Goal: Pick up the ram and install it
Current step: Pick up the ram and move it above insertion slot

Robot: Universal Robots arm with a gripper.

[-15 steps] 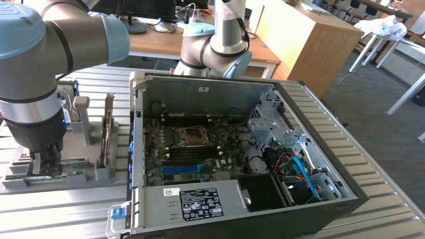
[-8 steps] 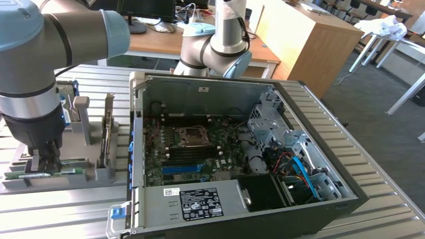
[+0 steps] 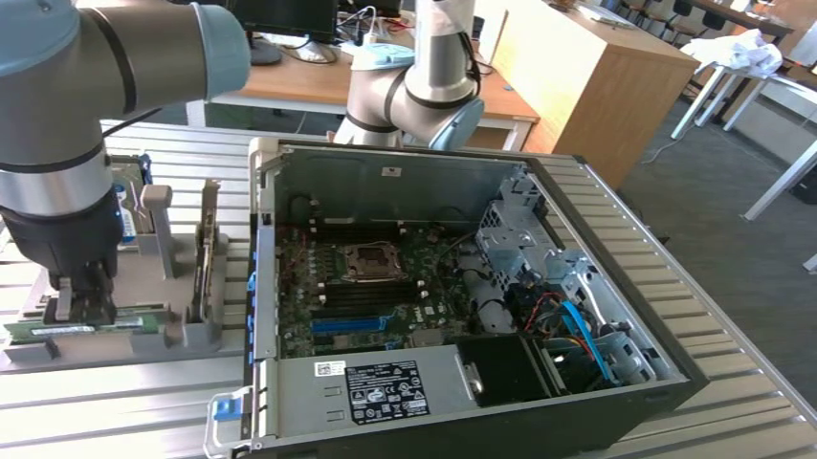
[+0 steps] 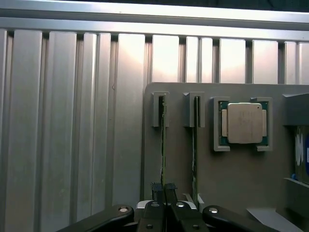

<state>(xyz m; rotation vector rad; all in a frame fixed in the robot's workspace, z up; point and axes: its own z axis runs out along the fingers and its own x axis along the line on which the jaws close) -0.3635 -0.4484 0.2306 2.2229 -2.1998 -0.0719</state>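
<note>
The ram point(image 4: 163, 145) is a thin green stick standing on edge in a slot of the grey holder point(image 4: 231, 174). My gripper point(image 4: 164, 186) is shut on its upper edge, one finger on each side. In the exterior view the gripper point(image 3: 79, 304) reaches straight down onto the ram point(image 3: 52, 330) at the holder's point(image 3: 191, 337) near end, on the exterior view's left. The open computer case point(image 3: 383, 182) lies beside the holder, with its motherboard point(image 3: 370, 287) exposed.
A second green stick point(image 4: 194, 145) stands in the neighbouring slot, close to my fingers. A square silver processor point(image 4: 241, 123) sits in a recess further along the holder. Tall grey posts point(image 3: 156, 229) rise from the holder. The ribbed metal table point(image 3: 128, 402) surrounds everything.
</note>
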